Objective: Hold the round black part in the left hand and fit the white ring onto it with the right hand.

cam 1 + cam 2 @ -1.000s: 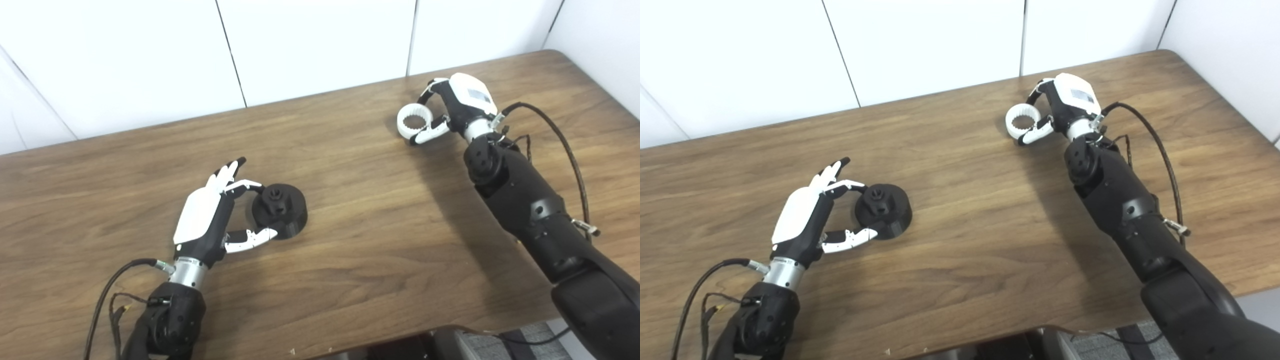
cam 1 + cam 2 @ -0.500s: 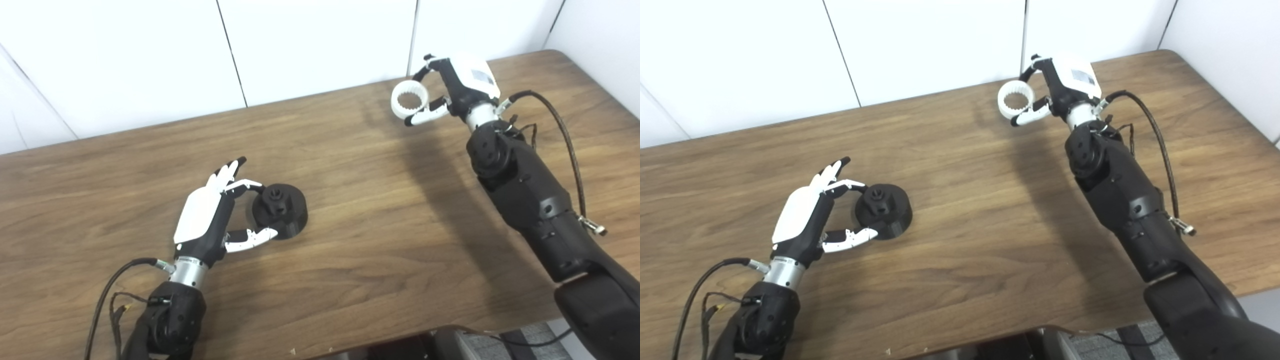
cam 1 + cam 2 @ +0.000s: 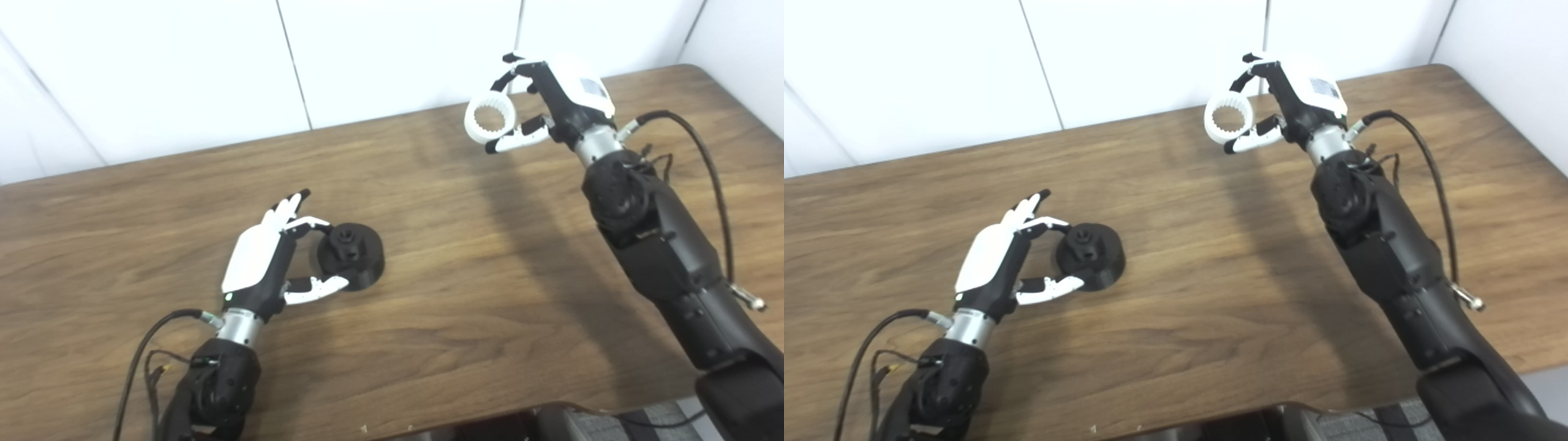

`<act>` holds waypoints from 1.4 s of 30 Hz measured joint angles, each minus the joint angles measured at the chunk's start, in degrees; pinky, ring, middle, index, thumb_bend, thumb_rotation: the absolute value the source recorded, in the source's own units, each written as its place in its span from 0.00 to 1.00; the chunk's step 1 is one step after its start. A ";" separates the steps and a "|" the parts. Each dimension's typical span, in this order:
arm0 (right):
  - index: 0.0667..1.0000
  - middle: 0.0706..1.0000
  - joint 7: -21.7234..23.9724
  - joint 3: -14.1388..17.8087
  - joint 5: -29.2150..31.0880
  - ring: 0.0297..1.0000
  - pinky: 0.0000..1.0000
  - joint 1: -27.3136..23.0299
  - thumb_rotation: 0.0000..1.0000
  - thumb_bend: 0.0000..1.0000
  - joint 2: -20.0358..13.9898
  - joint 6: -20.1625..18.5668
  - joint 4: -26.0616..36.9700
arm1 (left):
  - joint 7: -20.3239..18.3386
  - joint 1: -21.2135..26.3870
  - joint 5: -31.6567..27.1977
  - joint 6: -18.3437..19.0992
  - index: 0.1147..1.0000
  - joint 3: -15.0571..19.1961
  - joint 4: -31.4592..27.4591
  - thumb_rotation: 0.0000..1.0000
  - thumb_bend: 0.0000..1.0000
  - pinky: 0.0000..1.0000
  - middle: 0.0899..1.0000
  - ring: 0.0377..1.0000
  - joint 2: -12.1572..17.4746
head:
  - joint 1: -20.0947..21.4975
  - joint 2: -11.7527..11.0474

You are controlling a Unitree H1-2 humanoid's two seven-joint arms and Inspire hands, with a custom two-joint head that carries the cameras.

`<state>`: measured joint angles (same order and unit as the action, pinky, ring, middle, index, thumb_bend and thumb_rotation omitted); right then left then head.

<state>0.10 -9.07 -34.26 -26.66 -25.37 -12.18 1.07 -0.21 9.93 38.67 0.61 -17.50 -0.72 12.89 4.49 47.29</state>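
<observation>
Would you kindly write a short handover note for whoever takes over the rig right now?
Right hand: shut on the white ring, held up above the far side of the table.
Left hand: fingers curled around the round black part, which sits on the table; whether it is firmly gripped cannot be told.
Done: ring picked up.
Left: secure the black part, carry the ring over and fit it on.
</observation>
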 measured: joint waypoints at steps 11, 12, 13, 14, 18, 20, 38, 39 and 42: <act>0.46 0.84 4.36 -0.49 2.06 0.82 0.68 3.89 0.16 0.52 2.87 0.37 8.90 | 0.01 0.31 1.47 1.96 0.56 -0.87 -0.56 0.40 1.00 1.00 1.00 1.00 -1.14 | -4.31 0.53; 0.46 0.84 4.99 -0.64 2.25 0.82 0.67 4.16 0.16 0.52 3.26 0.36 9.75 | 0.04 0.31 1.65 2.20 0.56 -0.95 -0.57 0.40 1.00 1.00 1.00 1.00 -1.38 | -4.31 0.53; 0.46 0.84 5.37 -0.78 2.28 0.82 0.66 4.30 0.16 0.52 3.42 0.36 10.23 | 0.07 0.32 1.79 2.28 0.56 -1.02 -0.57 0.41 1.00 1.00 1.00 1.00 -1.54 | -4.75 0.61; 0.46 0.84 6.06 -1.26 2.26 0.81 0.66 4.51 0.16 0.52 3.80 0.36 11.08 | 0.18 0.32 2.03 2.36 0.56 -1.13 -0.57 0.42 1.00 1.00 1.00 1.00 -1.77 | -5.10 0.70; 0.46 0.84 7.31 -2.21 2.22 0.81 0.65 5.09 0.16 0.52 5.40 0.35 12.39 | 0.30 0.42 2.62 2.95 0.56 -1.48 -0.57 0.43 1.00 1.00 1.00 1.00 -2.37 | -5.72 0.88; 0.46 0.84 8.22 -2.93 2.23 0.81 0.65 5.43 0.16 0.52 5.91 0.36 13.02 | 0.32 0.45 3.22 3.10 0.56 -1.61 -0.58 0.43 1.00 1.00 1.00 1.00 -2.55 | -6.15 0.97; 0.46 0.85 11.14 -6.79 2.31 0.82 0.72 7.71 0.16 0.52 10.55 1.89 14.27 | 0.29 0.72 3.74 3.43 0.56 -2.23 -0.60 0.42 1.00 1.00 1.00 1.00 -3.11 | -7.74 1.32; 0.46 0.85 11.53 -6.93 2.35 0.83 0.73 7.78 0.16 0.52 10.78 1.84 14.32 | 0.29 0.72 3.74 3.43 0.56 -2.23 -0.60 0.42 1.00 1.00 1.00 1.00 -3.13 | -7.74 1.41; 0.46 0.85 12.54 -7.40 2.35 0.83 0.74 7.99 0.16 0.52 11.47 1.76 14.38 | 0.24 0.72 3.74 3.55 0.56 -2.23 -0.66 0.42 1.00 1.00 1.00 1.00 -3.14 | -7.83 1.41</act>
<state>12.63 -16.47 -31.91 -18.68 -13.90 -10.42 15.45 0.03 10.65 42.41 4.15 -19.73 -1.38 9.74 -3.34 48.69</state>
